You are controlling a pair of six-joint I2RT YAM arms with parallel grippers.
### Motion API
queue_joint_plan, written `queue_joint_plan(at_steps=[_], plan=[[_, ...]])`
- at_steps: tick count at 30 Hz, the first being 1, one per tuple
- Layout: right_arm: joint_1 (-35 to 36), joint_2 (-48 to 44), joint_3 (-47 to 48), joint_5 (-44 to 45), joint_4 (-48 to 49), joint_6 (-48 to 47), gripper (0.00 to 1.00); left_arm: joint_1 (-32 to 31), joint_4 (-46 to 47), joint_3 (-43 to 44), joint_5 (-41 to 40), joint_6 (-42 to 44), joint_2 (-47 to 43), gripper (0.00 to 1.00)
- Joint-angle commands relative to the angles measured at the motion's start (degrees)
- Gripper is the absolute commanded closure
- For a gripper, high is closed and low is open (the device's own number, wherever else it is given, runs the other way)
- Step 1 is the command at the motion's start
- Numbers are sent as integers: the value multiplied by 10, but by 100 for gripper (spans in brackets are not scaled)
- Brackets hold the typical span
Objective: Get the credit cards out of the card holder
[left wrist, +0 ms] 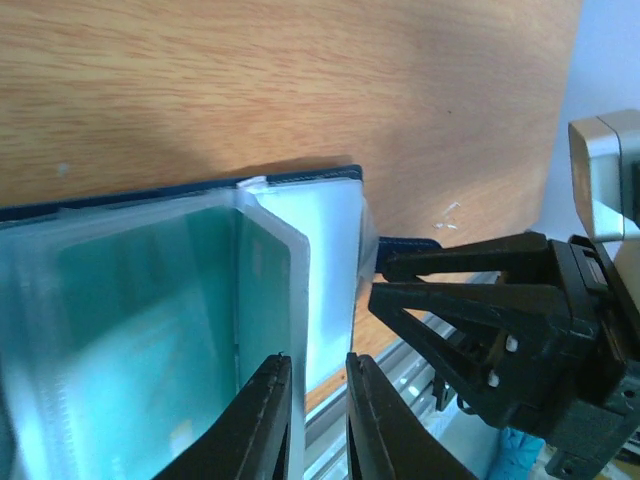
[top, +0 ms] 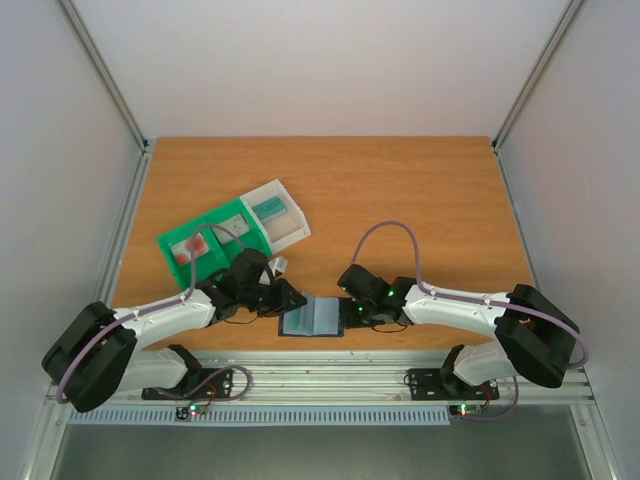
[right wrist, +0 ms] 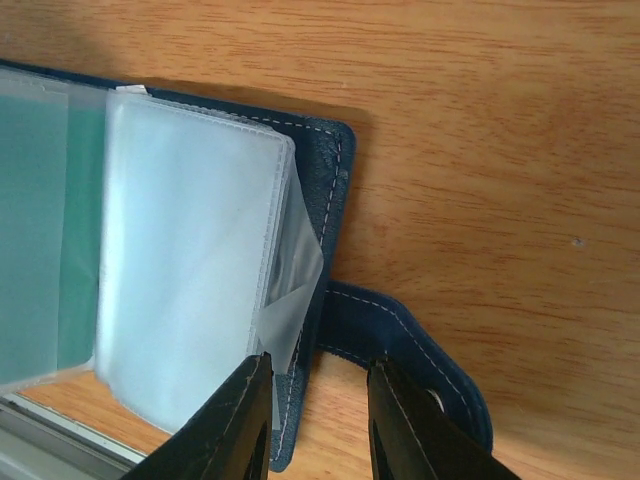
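Note:
The card holder [top: 312, 318] lies open on the table near the front edge, its clear sleeves facing up. Teal credit cards [left wrist: 150, 320] show through the sleeves, and one is at the left of the right wrist view [right wrist: 40, 230]. My left gripper [left wrist: 316, 358] is open a little at the holder's left side [top: 290, 300], with a raised sleeve page [left wrist: 298, 300] against its left finger. My right gripper [right wrist: 320, 360] is open at the right side [top: 349, 302], straddling the navy cover edge [right wrist: 335, 160] beside the tab clasp [right wrist: 420, 340].
A green-and-white compartment tray [top: 235, 235] stands behind the left arm, with a red item [top: 192, 248] and a teal item [top: 270, 208] in it. The metal rail [top: 330, 375] runs just in front of the holder. White walls enclose the table.

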Motion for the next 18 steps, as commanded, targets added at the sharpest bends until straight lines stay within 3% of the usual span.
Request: queue_joint_plan(at_steps=[1, 7, 18], plan=[[-1, -6, -6, 22, 9, 2, 73, -16, 80, -1, 26, -23, 23, 82], [-2, -24, -9, 36, -2, 5, 73, -43, 133, 7, 31, -44, 62, 81], [-1, -66, -6, 64, -26, 9, 73, -51, 147, 8, 26, -45, 74, 74]])
